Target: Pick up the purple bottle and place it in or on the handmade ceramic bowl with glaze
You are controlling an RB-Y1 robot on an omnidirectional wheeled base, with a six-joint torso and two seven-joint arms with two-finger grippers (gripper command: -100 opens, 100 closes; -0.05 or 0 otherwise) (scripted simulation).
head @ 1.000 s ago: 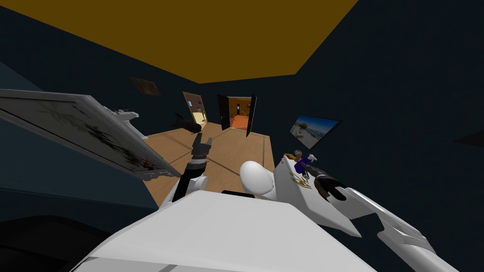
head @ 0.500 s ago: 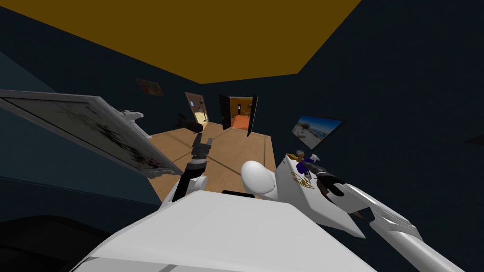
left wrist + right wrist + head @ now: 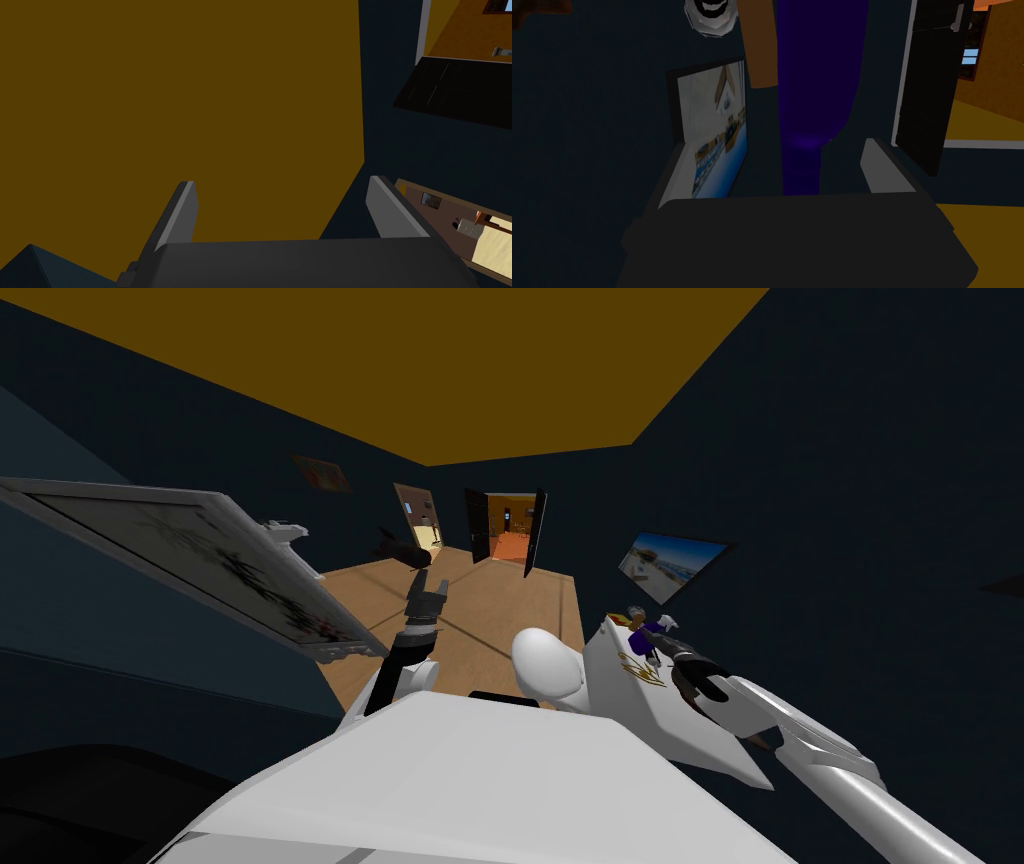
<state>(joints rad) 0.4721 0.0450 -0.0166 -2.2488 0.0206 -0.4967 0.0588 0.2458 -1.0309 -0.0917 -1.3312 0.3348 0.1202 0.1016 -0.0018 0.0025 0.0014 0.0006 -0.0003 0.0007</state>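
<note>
Found the whole head view shifted slightly over the last second; put down to own movement, not the room's. Found the right arm pushed a little further across the white unit, toward its far end. Recorded no shift of the bottle on the unit top in that time. Judged the approach all but complete and the grasp not yet made.

Saw the left arm raised over the floor, well apart from the unit. Found the left gripper spread wide and holding nothing.

Found the right gripper spread likewise, with one finger on each side of the bottle and a gap showing on both sides. Saw no pad pressing the purple surface. Noted the bottle's narrow part nearest the gripper body and its wider part beyond. Could not tell whether standing or lying. Judged closing on that narrow part the next need, with some risk of knocking the bottle aside if off-centre.

Noted an orange-brown item just beside the bottle; could not tell whether touching.

Noted a small grey-white round item near both, on the same top; took it as possibly the bowl. Could not make out any contents. Confirmed the bottle apart from it, so placement still outstanding.
</note>
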